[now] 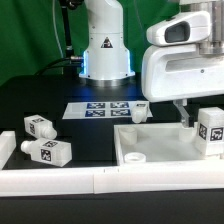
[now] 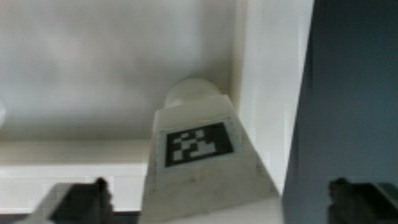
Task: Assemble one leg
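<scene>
In the wrist view a white leg (image 2: 206,150) with a black-and-white tag stands between my gripper's (image 2: 222,198) two dark fingertips (image 2: 82,200), with a gap on each side, so the jaws are open around it. It stands by an inner corner of the white tabletop panel (image 2: 107,60). In the exterior view this leg (image 1: 210,133) stands upright at the right end of the tabletop panel (image 1: 160,148), under my gripper (image 1: 196,112). A second leg (image 1: 140,113) lies behind the panel. Two more legs (image 1: 40,126) (image 1: 48,152) lie at the exterior view's left.
The marker board (image 1: 105,108) lies flat in front of the robot base (image 1: 105,55). A white rail (image 1: 90,180) runs along the table's front edge. The table surface is black.
</scene>
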Controlling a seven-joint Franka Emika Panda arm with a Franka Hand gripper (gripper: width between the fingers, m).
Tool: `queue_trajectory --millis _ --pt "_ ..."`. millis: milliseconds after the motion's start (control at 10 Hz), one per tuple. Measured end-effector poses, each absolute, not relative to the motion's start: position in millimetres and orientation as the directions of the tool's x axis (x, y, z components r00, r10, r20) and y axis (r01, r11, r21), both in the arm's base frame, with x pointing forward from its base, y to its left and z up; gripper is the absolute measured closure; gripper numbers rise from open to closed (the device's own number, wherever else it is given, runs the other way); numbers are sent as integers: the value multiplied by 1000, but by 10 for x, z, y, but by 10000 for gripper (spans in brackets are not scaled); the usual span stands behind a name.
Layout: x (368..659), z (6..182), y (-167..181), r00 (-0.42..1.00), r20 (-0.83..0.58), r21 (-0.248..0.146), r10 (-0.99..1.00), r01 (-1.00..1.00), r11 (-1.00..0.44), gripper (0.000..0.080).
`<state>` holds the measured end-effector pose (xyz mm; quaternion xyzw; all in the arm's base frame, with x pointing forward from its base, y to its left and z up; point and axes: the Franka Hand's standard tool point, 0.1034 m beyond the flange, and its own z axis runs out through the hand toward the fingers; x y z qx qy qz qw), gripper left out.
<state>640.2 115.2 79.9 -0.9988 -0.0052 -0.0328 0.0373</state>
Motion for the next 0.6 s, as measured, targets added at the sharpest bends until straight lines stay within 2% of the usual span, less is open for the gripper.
queue_trajectory --millis 200,400,600 --pt "6402 799 1156 991 55 -83 -126 -121 -989 508" --pt "6400 790 1129 940 40 -86 -339 -335 -938 507" --pt "6388 780 1132 794 14 -91 -607 -604 -792 508"
